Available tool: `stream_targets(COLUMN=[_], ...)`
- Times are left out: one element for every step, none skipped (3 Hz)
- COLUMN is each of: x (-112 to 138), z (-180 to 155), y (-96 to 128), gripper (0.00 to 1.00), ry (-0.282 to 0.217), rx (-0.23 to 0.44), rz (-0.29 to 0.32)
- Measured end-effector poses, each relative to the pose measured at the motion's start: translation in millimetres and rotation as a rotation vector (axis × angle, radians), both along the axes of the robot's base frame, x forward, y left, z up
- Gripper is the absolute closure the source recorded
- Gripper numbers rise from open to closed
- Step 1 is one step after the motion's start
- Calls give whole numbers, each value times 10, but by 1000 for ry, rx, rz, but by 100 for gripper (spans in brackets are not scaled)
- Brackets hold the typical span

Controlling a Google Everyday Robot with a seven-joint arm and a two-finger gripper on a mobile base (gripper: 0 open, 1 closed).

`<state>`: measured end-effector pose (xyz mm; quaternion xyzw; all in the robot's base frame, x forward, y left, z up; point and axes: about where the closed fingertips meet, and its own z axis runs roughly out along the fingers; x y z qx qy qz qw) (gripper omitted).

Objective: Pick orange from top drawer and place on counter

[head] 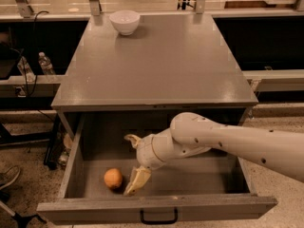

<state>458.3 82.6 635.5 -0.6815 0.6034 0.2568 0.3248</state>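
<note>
The orange (113, 178) lies on the floor of the open top drawer (76, 160), toward its front left. My gripper (129, 161) is down inside the drawer, just right of the orange, and it is open. One pale finger (136, 181) points down almost beside the orange, and the other one (131, 139) reaches toward the back. The gripper holds nothing. The drawer's front panel carries a small black handle (158, 217). The grey counter (156, 61) spreads above the drawer.
A white bowl (124, 22) stands at the counter's back left. My white arm (237, 144) comes in from the right over the drawer's right half. A water bottle (45, 63) and cables are on the shelf at left. Metal posts rise behind the counter.
</note>
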Motion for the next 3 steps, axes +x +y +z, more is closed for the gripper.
stream_targets(x=[-49,-98,-142], z=[-106,-119,-180], y=[180,287,344], gripper=[0,0,0], ry=[10,25,41], rx=[4,19,14], rz=[11,20,21])
